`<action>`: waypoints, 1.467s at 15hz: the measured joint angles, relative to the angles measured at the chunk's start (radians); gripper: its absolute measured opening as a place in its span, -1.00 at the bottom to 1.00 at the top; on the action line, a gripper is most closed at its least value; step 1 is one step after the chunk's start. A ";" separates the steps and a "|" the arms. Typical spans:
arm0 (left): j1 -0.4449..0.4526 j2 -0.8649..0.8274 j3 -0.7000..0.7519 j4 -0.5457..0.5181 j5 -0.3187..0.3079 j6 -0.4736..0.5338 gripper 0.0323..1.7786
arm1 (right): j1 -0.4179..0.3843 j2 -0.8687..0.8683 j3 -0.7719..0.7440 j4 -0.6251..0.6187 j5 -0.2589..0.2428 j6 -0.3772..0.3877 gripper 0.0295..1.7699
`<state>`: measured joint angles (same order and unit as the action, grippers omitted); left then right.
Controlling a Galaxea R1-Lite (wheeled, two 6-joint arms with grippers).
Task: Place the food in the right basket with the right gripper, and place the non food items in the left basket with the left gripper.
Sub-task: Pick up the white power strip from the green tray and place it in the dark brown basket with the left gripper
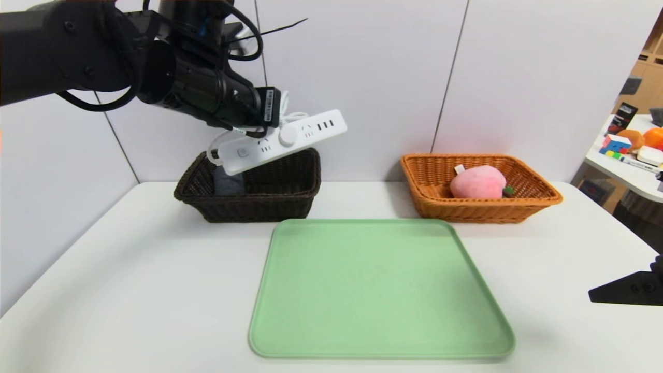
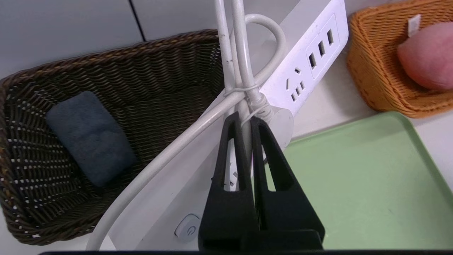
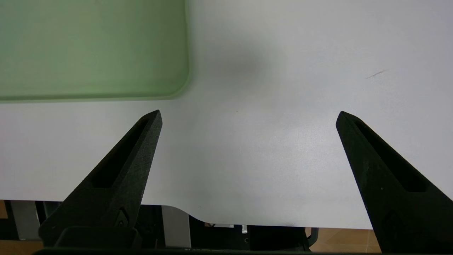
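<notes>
White wall panels stand behind a white counter (image 1: 129, 290) in the head view, with a green tray (image 1: 378, 290) lying flat at its middle. Behind the tray, to the left, sits the dark brown left basket (image 1: 259, 199) with a dark grey rolled towel (image 1: 228, 184) inside it; to the right sits the orange-tan right basket (image 1: 533, 204) holding the pink plush peach (image 1: 476, 182). The left claw (image 1: 259, 127) hangs above the left basket, carrying the white power strip (image 1: 285, 140), which tilts with its far end raised and pointing to the right, over the basket's rim. At the right edge of the counter, only a black tip of the right claw (image 1: 627, 290) shows. From the left wrist view, the left claw (image 2: 245, 122) is clenched on the white cord (image 2: 244, 53) bundled against the power strip (image 2: 308, 60), with the towel (image 2: 90, 136) lying in the left basket (image 2: 148, 56) beneath, and the peach (image 2: 428, 56) in the right basket (image 2: 371, 81) beyond the tray (image 2: 371, 184). From the right wrist view, the right claw (image 3: 247, 117) is spread wide with nothing between its fingers (image 3: 116, 177), hovering over bare counter (image 3: 265, 152) near the tray's corner (image 3: 106, 46).
</notes>
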<state>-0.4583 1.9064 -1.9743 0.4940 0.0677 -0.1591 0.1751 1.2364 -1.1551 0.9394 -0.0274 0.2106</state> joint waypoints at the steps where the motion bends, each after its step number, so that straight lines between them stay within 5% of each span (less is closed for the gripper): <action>1: 0.023 0.008 0.000 -0.009 0.000 0.000 -0.95 | -0.002 -0.002 0.002 0.001 0.000 0.001 0.92; 11: 0.132 0.074 0.001 -0.004 -0.001 0.066 -0.95 | -0.007 -0.011 0.003 0.001 -0.002 0.001 0.92; 16: 0.143 0.092 0.004 0.002 -0.006 0.179 -0.95 | -0.008 -0.011 0.003 0.001 -0.004 0.003 0.92; 22: 0.219 0.109 0.005 -0.005 -0.097 0.327 -0.95 | -0.008 -0.013 0.007 0.002 -0.003 0.004 0.92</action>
<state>-0.2396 2.0157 -1.9696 0.4887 -0.0298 0.1674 0.1668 1.2238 -1.1477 0.9415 -0.0306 0.2145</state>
